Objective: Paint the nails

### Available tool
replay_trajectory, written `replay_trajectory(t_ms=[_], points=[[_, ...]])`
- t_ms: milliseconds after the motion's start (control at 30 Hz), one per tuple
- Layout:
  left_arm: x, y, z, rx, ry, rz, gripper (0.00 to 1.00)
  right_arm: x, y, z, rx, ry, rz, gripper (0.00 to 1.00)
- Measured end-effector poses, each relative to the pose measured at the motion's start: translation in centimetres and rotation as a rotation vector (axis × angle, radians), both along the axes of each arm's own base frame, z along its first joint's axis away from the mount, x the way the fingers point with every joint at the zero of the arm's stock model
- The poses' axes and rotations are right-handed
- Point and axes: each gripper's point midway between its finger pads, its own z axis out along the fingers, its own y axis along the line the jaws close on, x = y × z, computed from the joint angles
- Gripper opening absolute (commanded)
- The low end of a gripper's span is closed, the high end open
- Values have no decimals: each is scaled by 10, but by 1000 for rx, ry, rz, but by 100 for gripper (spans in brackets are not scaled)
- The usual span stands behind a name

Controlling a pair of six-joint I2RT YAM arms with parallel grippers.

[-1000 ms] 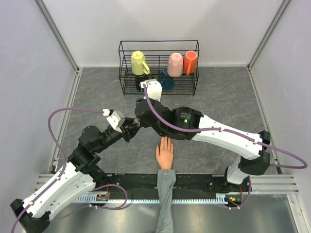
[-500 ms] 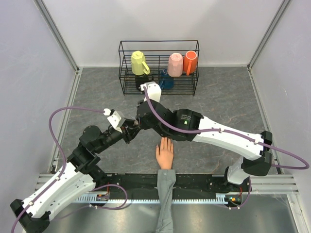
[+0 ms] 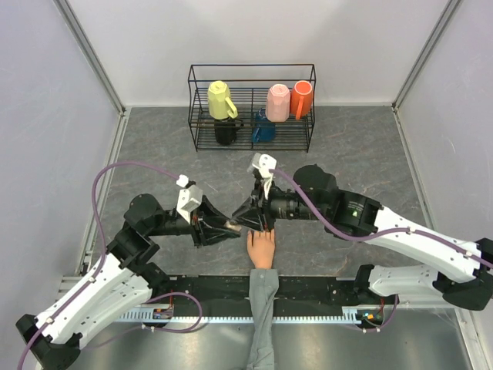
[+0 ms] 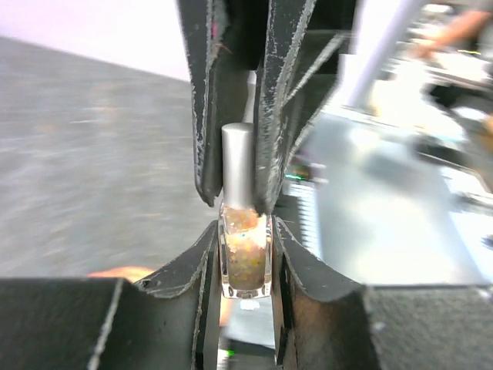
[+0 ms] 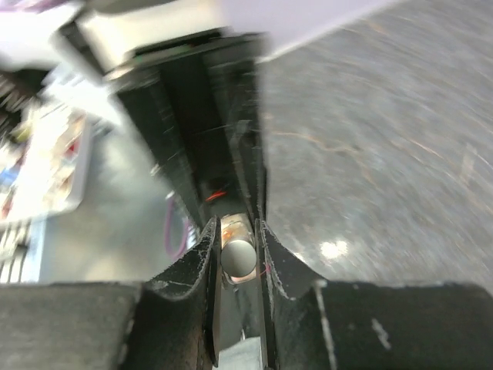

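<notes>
The left claw (image 4: 245,248) clamps the small glass polish bottle (image 4: 245,268) by its body while the right claw (image 5: 236,248) pinches its silver cap (image 4: 238,166): probably light, rigid, slippery, breakable.

A: Where did the mannequin hand (image 3: 262,248) lie?
B: Near middle of the desk (image 3: 362,154), the rack (image 3: 289,137) far behind it.
A: The bottle (image 4: 245,258)?
B: Between left claw (image 3: 231,227) and right claw (image 3: 242,222), well above the hand.

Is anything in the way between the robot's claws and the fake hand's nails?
Nothing visible blocks them. The left gripper holds the polish bottle and the right gripper pinches its cap, well above the mannequin hand. The cap is still on the bottle.
</notes>
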Motion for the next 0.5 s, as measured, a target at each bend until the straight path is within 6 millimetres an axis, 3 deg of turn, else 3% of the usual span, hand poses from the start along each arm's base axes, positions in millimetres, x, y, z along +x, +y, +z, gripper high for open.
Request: replay_trajectory(t_ms=[167,200,267,300,400,500], points=[[-21,-1,6,7,55,-133,2,-20,-2,6,48,-56,179,0],[-21,-1,7,9,59,-127,2,-20,-2,7,55,-61,188,15],[-17,-1,9,12,56,-102,2,-16,-2,9,63,-68,175,34],[-12,0,10,15,51,-66,2,-12,-2,10,62,-65,153,56],[2,3,16,1,-4,29,2,10,-2,12,35,-16,23,69],[23,10,24,-18,-72,168,2,34,0,17,9,75,-128,71]])
